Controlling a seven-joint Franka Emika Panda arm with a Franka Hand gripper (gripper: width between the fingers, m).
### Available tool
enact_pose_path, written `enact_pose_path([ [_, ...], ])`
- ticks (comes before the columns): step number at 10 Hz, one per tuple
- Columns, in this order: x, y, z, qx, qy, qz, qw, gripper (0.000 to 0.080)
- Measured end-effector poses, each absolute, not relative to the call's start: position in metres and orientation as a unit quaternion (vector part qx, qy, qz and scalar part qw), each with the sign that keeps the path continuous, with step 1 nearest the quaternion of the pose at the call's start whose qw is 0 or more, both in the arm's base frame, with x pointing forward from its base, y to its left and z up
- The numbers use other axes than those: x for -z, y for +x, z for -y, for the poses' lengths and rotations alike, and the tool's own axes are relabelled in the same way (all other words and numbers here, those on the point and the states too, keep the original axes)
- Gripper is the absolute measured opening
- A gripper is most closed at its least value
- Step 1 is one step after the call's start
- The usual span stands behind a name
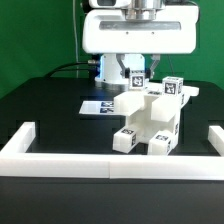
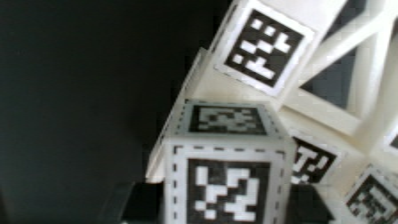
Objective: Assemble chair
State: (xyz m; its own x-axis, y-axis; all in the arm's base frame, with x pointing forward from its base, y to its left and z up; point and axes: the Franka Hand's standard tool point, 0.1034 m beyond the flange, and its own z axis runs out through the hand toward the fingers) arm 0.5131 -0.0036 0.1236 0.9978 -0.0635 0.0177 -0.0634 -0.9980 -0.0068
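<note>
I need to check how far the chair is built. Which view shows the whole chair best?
The exterior view: the chair stands whole on the black table, behind the white border wall. The wrist view shows only a close, blurred part: tagged blocks and the X-braced panel.

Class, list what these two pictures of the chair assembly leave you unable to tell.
- Wrist view: only fingertips visible; chair blurred and cut off by the edges.
- Marker board, exterior view: partly hidden behind the chair.
</note>
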Motion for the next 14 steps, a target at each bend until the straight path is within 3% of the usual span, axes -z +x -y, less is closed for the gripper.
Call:
enact_pose_path([
  [14, -0.1229, 0.5131, -0.0035, 0.002, -0.892, -0.452, 0.021, 0.0288],
])
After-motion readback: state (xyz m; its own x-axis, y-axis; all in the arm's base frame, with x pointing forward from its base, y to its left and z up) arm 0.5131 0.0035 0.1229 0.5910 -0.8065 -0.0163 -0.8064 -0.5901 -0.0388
